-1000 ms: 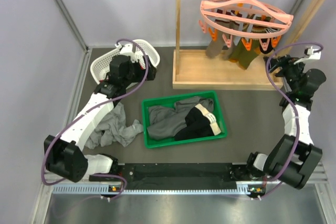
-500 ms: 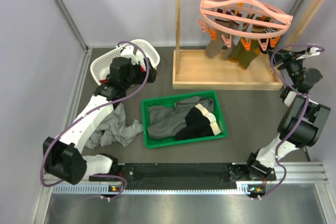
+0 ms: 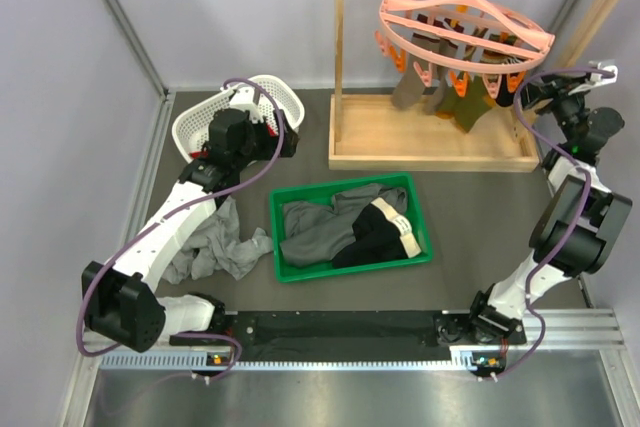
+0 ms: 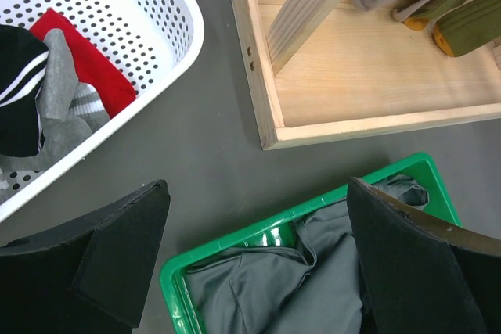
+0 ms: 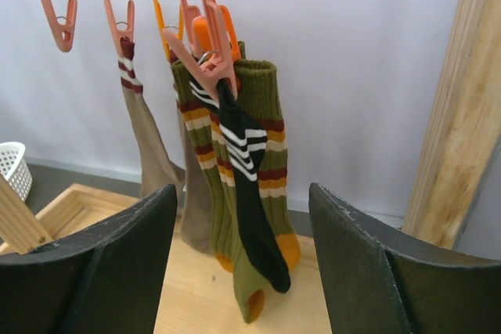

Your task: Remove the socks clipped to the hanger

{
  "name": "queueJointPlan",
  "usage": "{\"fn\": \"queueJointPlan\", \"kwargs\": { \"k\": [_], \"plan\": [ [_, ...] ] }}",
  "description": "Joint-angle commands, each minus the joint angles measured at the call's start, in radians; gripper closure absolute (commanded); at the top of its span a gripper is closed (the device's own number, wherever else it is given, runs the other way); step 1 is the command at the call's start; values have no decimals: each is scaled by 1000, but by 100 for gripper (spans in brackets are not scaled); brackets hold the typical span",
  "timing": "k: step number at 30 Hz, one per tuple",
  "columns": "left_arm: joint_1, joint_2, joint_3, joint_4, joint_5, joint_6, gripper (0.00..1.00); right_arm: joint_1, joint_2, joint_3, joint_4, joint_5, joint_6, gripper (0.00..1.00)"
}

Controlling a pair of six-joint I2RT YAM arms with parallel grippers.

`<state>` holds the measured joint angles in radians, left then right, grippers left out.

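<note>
Hanger [image 3: 465, 22] hangs by its hook from the top bar of the wooden rack [image 3: 340, 47], far right, tilted with its right side lower. Several socks [image 3: 452, 97] are clipped under it, dangling over the rack's base tray [image 4: 376, 91]. In the right wrist view: black striped sock [image 5: 249, 193] on a pink clip in front, olive striped socks [image 5: 262, 107] just behind it, tan sock [image 5: 147, 146] to the left. Right gripper [image 5: 243, 217] is raised at the hanger's right side facing these socks, jaws well apart, holding nothing. Left gripper [image 4: 250, 263] is over the gap between white basket [image 4: 184, 13] and green bin [image 4: 235, 244], jaws fully spread, empty. The basket holds red, grey and black-striped socks [image 4: 74, 68].
</note>
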<state>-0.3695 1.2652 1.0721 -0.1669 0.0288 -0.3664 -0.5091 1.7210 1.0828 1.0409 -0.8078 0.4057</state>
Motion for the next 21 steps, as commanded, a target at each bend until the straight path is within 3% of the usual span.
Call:
{"fn": "queueJointPlan", "kwargs": {
  "k": [1,9,12,15,16,17,19,21],
  "plan": [
    [-2,-43,-6,58,-7,7,1,18,43,77,-1,-17,-44,32],
    [-3,-44,-8,58,-12,9,1,90,101,104,-12,-8,-85,33],
    [-3,-49,-9,56,-18,11,1,98,112,104,-12,6,-85,37],
    [-2,-53,-15,60,-20,11,1,98,97,85,14,1,-67,59],
    [-3,-55,-15,60,-20,11,1,99,86,72,24,4,-62,78],
    [-2,-55,-15,60,-18,9,1,100,69,40,45,7,-59,86],
    [-2,-58,-17,69,-9,3,1,106,10,0,57,24,-57,99],
    [-2,-59,-18,75,3,-3,1,127,-30,-59,80,19,-50,100]
  ]
}}
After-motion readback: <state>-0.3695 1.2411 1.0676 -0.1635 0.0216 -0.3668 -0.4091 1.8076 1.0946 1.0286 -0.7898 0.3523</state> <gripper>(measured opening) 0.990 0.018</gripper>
